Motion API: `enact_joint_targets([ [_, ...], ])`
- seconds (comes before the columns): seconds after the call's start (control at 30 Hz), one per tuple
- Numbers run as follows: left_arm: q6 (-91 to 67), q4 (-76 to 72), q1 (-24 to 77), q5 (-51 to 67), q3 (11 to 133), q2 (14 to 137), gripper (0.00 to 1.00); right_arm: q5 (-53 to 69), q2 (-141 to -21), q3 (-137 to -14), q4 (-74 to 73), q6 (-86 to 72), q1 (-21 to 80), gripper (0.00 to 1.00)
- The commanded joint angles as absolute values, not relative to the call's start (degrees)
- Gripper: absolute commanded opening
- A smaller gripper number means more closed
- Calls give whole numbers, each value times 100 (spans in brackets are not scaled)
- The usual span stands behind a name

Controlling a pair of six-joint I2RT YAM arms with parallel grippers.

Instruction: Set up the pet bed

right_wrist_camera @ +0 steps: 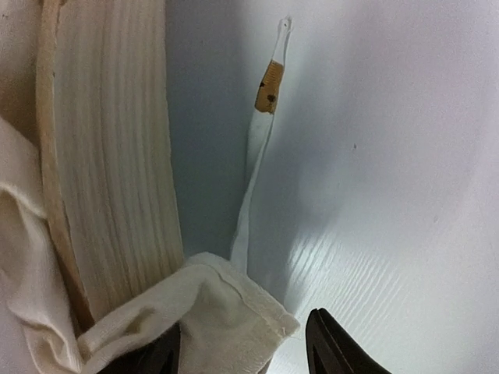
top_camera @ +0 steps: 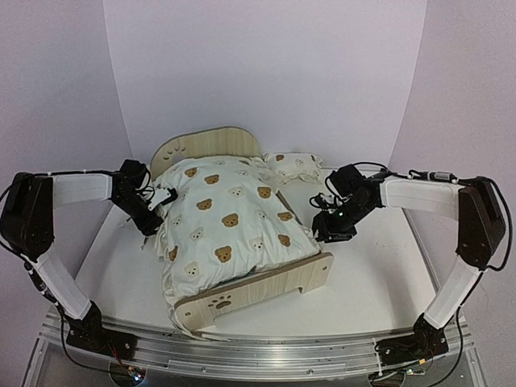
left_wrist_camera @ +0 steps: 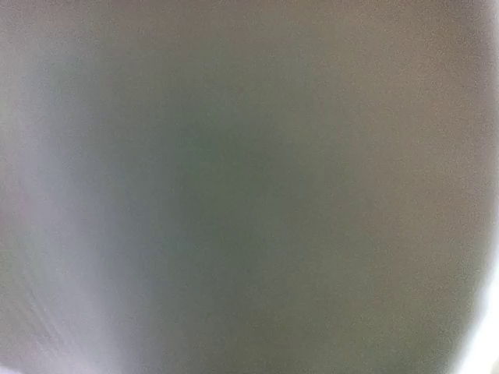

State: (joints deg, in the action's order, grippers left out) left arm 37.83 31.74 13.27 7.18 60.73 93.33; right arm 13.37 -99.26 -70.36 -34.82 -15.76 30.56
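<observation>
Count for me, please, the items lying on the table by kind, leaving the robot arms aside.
Wooden pet bed: 1
Bear-print bedding: 1
Bear-print pillow: 1
Total: 3

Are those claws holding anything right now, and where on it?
The right gripper has the hemmed edge of the bedding between its fingers; whether it pinches cannot be told. The left gripper sits at its left edge; its grip is unclear.
</observation>
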Motion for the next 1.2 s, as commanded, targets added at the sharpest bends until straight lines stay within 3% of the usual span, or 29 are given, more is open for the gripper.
enact_joint_targets([
  [0.0,3598,2548,1998,1623,6979,9960,71,1929,-9415,-6581,-2480,-2169,4238,56],
  [0.27,3920,2769,2031,1511,8053,10596,71,1642,-9688,-6518,-868,-2603,5826,57],
  [0.5,4185,3582,1575,1055,8606,10513,71,1254,-9340,-6612,-1179,-2222,5886,58],
  [0.67,4374,3971,784,1022,8607,9757,75,1302,-8232,-6104,-2125,-1997,4976,59],
  [0.83,4413,4335,231,891,8571,8804,79,1168,-7705,-6543,-3150,-1054,3646,65],
  [1.03,4596,5663,-194,1271,7622,7381,77,1315,-8819,-8279,-3218,-90,2244,65],
  [1.17,4838,6692,-198,2065,6829,6193,72,1741,-10062,-9686,-3216,442,1961,64],
])
